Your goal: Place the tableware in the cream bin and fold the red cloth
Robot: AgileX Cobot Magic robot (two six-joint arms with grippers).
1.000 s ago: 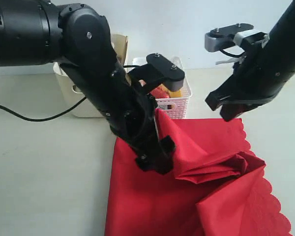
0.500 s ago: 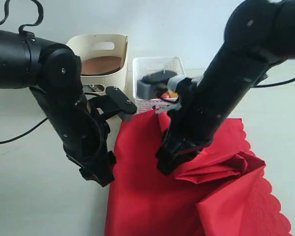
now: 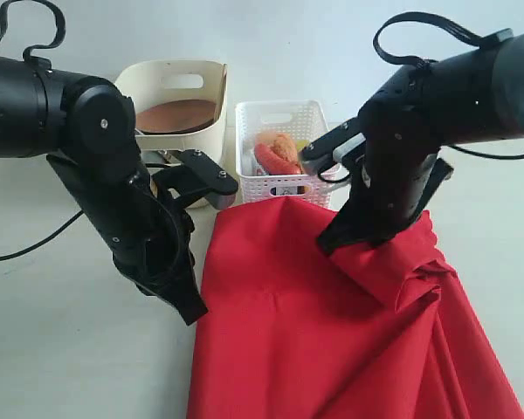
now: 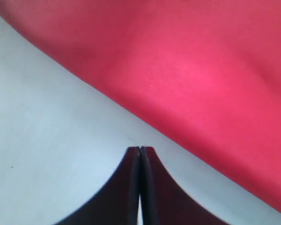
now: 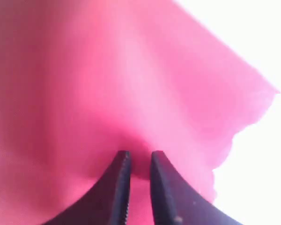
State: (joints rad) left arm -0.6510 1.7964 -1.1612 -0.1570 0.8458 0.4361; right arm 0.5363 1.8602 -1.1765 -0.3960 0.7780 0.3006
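Red cloth (image 3: 314,332), half gathered
Right gripper (image 5: 140,155) pinches a raised fold; left gripper (image 4: 140,151), clenched empty, sits beside its smooth edge.

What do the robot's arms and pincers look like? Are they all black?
Mostly, yes. The left arm and the right arm are fat, shiny black tubes with round joints. Thin black cables loop above them, and the right arm has a small grey block near its wrist. The left pincer and right pincer have slim black fingers that narrow to tips.
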